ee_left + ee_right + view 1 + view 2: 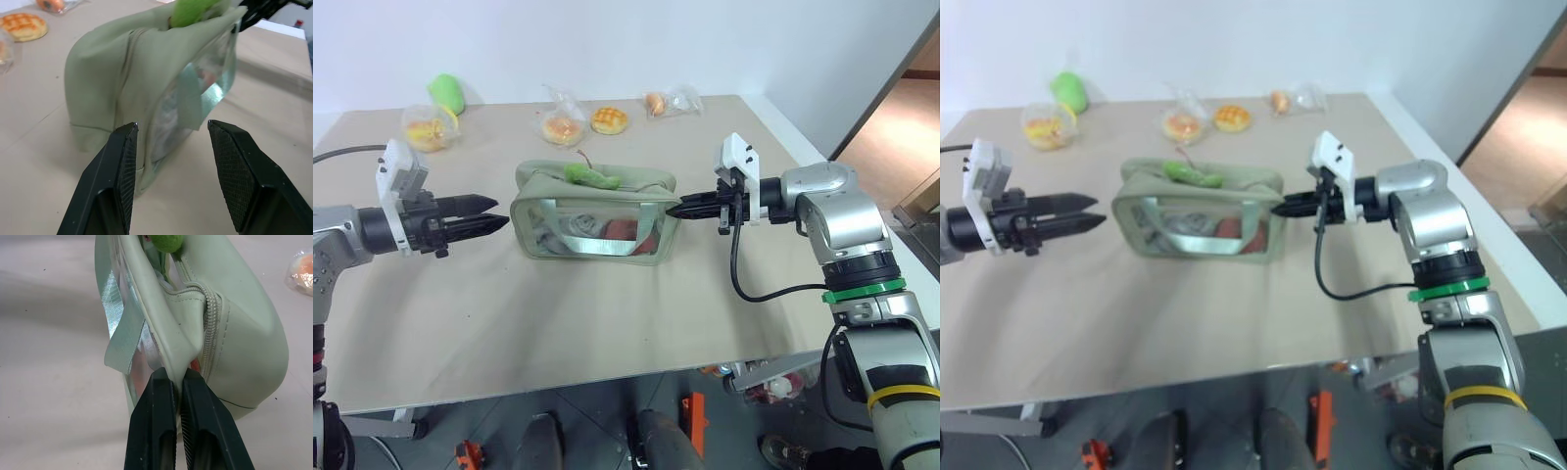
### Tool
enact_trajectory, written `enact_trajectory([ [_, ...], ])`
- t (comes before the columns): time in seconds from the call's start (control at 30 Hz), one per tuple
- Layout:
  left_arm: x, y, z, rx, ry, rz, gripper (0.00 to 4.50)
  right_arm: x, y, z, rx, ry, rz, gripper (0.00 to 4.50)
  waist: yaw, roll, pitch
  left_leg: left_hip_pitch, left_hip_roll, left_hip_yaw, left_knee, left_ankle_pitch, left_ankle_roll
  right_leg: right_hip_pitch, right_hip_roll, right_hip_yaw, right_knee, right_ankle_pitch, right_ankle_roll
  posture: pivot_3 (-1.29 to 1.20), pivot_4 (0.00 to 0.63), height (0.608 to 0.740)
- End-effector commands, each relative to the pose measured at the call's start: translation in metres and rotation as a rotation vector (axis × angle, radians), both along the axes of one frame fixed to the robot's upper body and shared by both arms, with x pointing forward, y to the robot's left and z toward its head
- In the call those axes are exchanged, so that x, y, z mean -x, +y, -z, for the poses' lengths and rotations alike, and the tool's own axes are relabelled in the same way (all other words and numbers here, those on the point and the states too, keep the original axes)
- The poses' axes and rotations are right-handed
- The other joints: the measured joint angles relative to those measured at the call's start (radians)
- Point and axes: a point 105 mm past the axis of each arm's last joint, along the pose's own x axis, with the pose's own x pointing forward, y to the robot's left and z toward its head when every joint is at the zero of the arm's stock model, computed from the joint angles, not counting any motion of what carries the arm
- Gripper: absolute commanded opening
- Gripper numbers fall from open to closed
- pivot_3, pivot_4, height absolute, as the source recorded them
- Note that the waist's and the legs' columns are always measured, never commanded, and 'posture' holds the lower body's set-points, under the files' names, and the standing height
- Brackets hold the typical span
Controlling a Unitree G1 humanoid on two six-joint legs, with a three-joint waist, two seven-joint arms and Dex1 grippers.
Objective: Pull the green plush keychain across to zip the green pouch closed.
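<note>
Our right hand (178, 377) pinches the pouch (592, 220) end; our left hand (171, 142), half-open and empty, should grab the pouch's left end squarely.

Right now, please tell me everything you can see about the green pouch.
The green pouch is a pale sage fabric bag with clear plastic sides, mint straps and a top zipper. It stands upright on the table. The green plush keychain lies on top. The right gripper pinches one end; the left gripper is open, apart from it.

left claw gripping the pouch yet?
No. In the left wrist view the left claw is open, its fingers apart and short of the green pouch, touching nothing.
</note>
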Motion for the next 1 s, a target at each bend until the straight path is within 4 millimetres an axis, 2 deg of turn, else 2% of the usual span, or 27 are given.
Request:
enact_trajectory([
  [0.03,-0.008,-0.002,-0.005,0.011,-0.033,-0.012,2.36,0.002,0.003,-0.008,0.004,-0.028,-0.017,0.00,0.000,0.000,0.000,0.000,0.000,0.000,0.000,0.000,0.000,0.000,0.000,0.000,0.000,0.000,0.000,0.00,0.150,0.740],
  [0.37,-0.022,-0.019,0.006,0.052,-0.010,0.029,2.36,0.005,-0.002,-0.009,0.006,-0.030,-0.003,0.00,0.001,0.000,0.000,0.000,0.000,0.000,-0.001,0.000,0.000,-0.001,0.001,0.000,0.000,0.000,0.000,0.00,0.150,0.740],
  [0.4,-0.021,-0.024,0.002,0.072,-0.025,0.056,1.84,0.005,-0.002,-0.009,0.006,-0.030,-0.001,0.00,0.001,0.000,0.000,0.000,0.000,0.000,-0.001,0.000,0.000,-0.001,0.000,0.000,0.000,0.000,0.000,0.00,0.150,0.740],
  [0.43,-0.020,-0.027,-0.001,0.086,-0.036,0.075,1.68,0.005,-0.003,-0.009,0.005,-0.030,0.000,0.00,0.001,0.000,0.000,0.000,0.000,0.000,-0.001,0.000,0.000,-0.001,0.001,0.000,0.000,0.000,0.000,0.00,0.150,0.740],
  [0.53,-0.018,-0.031,-0.007,0.118,-0.051,0.098,0.53,0.006,-0.003,-0.009,0.004,-0.031,0.004,0.00,0.001,0.000,0.000,0.000,0.000,0.000,-0.001,0.000,0.000,-0.001,0.001,0.000,0.000,0.000,0.000,0.00,0.150,0.740],
  [0.6,-0.017,-0.031,-0.009,0.124,-0.047,0.098,0.02,0.006,-0.003,-0.008,0.003,-0.030,0.004,0.00,0.001,0.000,0.000,0.000,0.000,0.000,-0.001,0.000,0.000,-0.001,0.001,0.000,0.000,0.000,0.000,0.00,0.150,0.740],
  [0.77,-0.014,-0.029,-0.005,0.107,-0.020,0.077,0.02,0.009,-0.003,-0.009,-0.008,-0.029,-0.001,0.00,0.001,0.000,0.000,0.000,0.000,0.000,-0.001,0.000,0.000,-0.001,0.001,0.000,0.000,0.000,0.000,0.00,0.150,0.740],
  [0.9,-0.010,-0.028,0.000,0.095,-0.017,0.063,0.02,0.014,-0.001,-0.024,-0.062,-0.048,-0.014,0.00,0.001,0.000,0.000,-0.001,0.000,0.000,-0.001,0.000,0.000,-0.001,0.000,0.001,0.000,0.000,0.000,0.00,0.150,0.740],
  [0.93,-0.009,-0.028,0.001,0.100,-0.014,0.061,0.00,0.017,0.000,-0.032,-0.094,-0.049,-0.030,0.35,0.001,0.000,0.000,-0.001,0.000,0.000,-0.001,0.000,0.000,-0.001,0.000,0.001,0.000,0.000,0.000,0.00,0.150,0.740],
  [1.0,-0.008,-0.028,0.006,0.094,-0.008,0.044,0.00,0.040,0.002,-0.057,-0.186,-0.051,-0.145,0.93,0.001,0.001,0.000,-0.001,0.000,0.000,-0.002,0.000,0.000,-0.001,0.000,0.001,0.000,0.000,0.000,0.00,0.150,0.740],
])
